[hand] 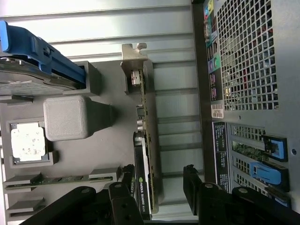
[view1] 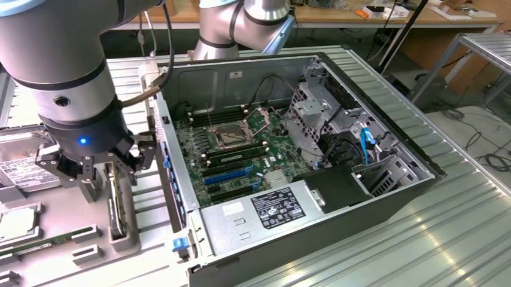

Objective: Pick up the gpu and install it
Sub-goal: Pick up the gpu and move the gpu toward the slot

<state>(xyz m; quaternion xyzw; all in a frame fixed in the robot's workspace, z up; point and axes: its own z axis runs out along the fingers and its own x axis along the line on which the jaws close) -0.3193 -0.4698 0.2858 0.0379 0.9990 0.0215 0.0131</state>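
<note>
The gpu (view1: 117, 209) stands on its long edge in a slot of the grey parts tray (view1: 48, 263), at the exterior view's left beside the computer case. In the wrist view the gpu (hand: 146, 140) shows edge-on: a thin green board with a black cooler face and a silver end bracket (hand: 135, 58). My gripper (view1: 110, 174) hangs just above it, open. Its black fingers (hand: 123, 197) stand on either side of the card's near end, and the gripper (hand: 157, 194) holds nothing.
The open computer case (view1: 383, 197) lies on its side, with the motherboard's blue slot (view1: 227, 174) and power supply (view1: 267, 209) exposed. The tray also holds a hard drive (hand: 28, 75), a processor (hand: 28, 140) and a memory stick (hand: 61, 179). The case's rear panel (hand: 243, 70) runs close beside the card.
</note>
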